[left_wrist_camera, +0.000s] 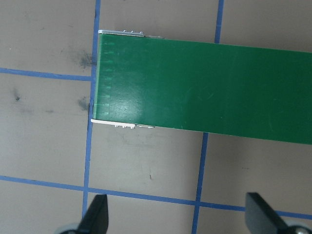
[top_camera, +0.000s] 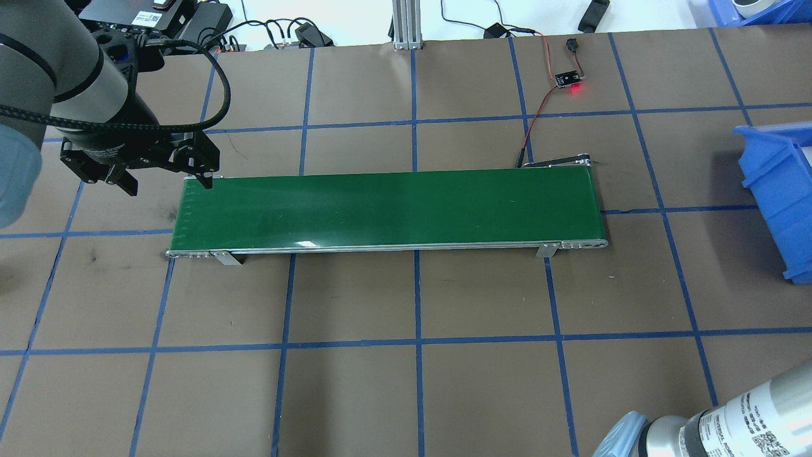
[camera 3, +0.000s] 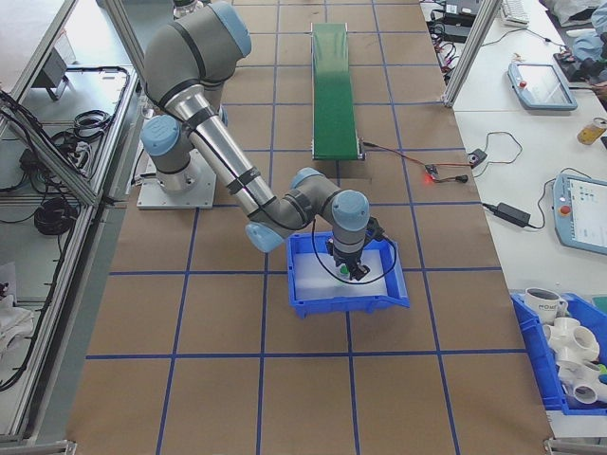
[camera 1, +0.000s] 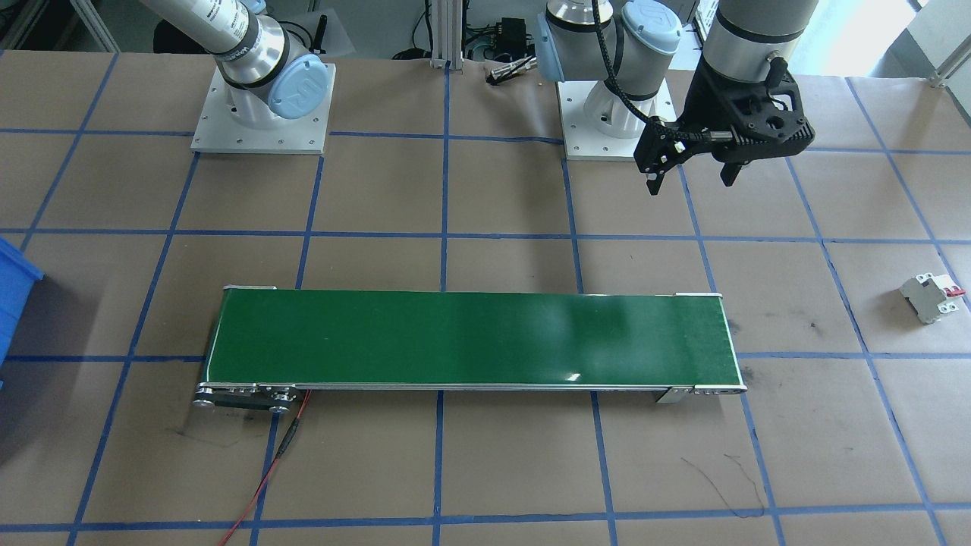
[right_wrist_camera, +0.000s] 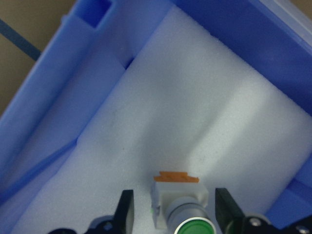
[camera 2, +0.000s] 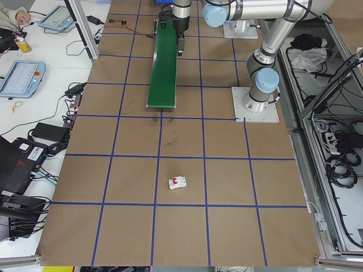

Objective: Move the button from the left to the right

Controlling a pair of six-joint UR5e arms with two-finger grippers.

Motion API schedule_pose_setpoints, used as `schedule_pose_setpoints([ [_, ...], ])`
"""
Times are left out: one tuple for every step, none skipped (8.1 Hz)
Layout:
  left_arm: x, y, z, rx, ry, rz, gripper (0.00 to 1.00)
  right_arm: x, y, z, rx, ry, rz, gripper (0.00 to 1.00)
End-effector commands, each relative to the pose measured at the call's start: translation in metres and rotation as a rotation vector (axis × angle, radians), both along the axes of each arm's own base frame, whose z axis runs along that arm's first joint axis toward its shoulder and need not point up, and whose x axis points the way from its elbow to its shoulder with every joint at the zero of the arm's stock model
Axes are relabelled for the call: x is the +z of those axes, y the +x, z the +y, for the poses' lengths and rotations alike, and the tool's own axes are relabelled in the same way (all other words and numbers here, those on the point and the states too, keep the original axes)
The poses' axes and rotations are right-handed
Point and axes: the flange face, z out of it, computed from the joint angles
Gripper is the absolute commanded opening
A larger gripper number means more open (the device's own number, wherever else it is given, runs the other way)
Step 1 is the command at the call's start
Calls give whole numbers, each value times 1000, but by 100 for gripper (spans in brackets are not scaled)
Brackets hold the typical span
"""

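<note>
Your right gripper (right_wrist_camera: 173, 212) sat spread wide around the button (right_wrist_camera: 181, 208) in the blue bin (right_wrist_camera: 58, 92), so you'd basically finished; left gripper (left_wrist_camera: 178, 214) hung open, empty.

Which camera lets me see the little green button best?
The right wrist-mounted view: the button fills the bottom, lying on white foam between the right tool fingers. The exterior right view shows only a tiny green speck in the blue bin. Other views miss it.

One green conveyor belt (top_camera: 387, 209) lies mid-table, with one grey-white circuit breaker (camera 1: 931, 297) at 3 o'clock of it in the front-facing view. One blue bin (camera 3: 349, 275) holds one green-capped button (right_wrist_camera: 183, 212). Two robot arms, each with one gripper: the left gripper (camera 1: 690, 171) and the right gripper (right_wrist_camera: 175, 209).
</note>
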Motion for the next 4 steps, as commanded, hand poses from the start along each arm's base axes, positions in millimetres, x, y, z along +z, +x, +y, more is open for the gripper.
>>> schedule_pose_setpoints([
  [1, 0, -1, 27, -5, 1, 100, 73, 22, 21, -10, -6, -2, 100],
  [0, -1, 0, 43, -5, 2, 100, 109, 39, 37, -56, 17, -16, 100],
  [1, -1, -1, 56, -8, 3, 100, 149, 61, 54, -193, 33, -23, 100],
  [4, -1, 0, 54, -12, 1, 100, 189, 104, 66, -285, 38, -35, 100],
])
